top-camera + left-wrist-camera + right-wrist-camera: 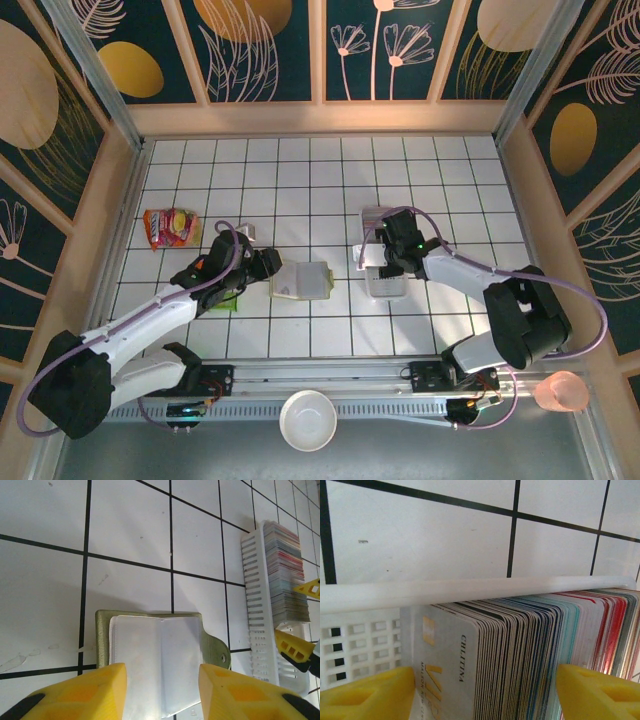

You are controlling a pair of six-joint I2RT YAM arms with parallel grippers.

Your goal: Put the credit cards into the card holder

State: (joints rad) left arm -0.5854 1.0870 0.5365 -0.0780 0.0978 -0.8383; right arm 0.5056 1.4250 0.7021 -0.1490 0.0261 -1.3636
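Between right jaws, credit cards (520,650).

— Where are your arms?
— My left arm (150,318) bends at the near left corner of the table (300,170) and stretches towards its middle. My right arm (470,275) folds by the right edge and reaches left.
— And the end effectors?
— My left end effector (264,264) hovers well above the table, its yellow fingers (90,692) apart. My right end effector (385,258) points down, its fingers (600,692) spread wide.
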